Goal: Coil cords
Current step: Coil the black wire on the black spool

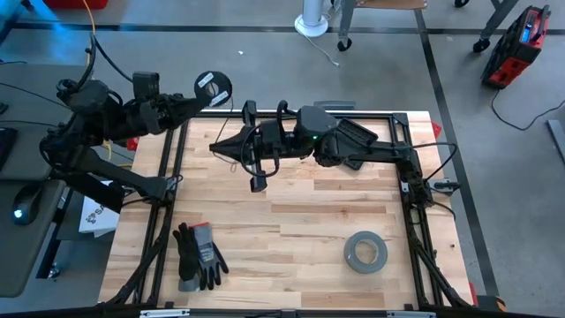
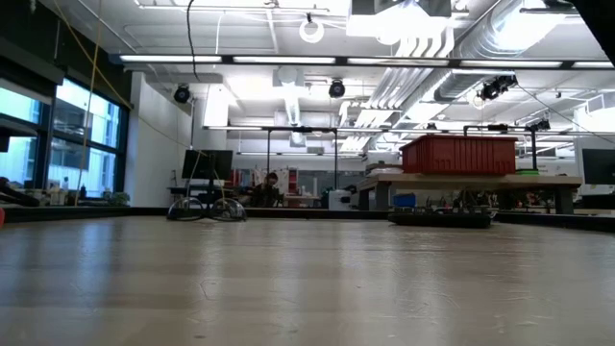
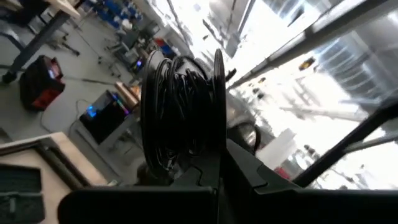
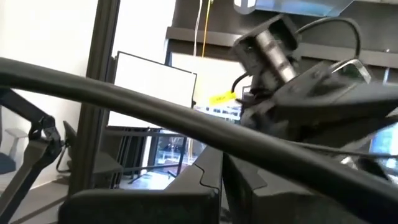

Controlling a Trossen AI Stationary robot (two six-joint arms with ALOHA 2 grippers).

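From above, the left gripper is holding the small black spool past the table's far-left corner, while the right gripper is hovering nearby, fingers together. The low view is showing the tabletop and the room beyond. The left wrist view is showing the spool clamped, dark cord wound on it. Keeping the spool steady and winding evenly should be helping.

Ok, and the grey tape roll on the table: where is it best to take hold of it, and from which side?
Probably by its ring wall, from straight above. The grey tape roll lies flat on the wooden table with its hole open upward, so one pincer finger could go inside and one outside.
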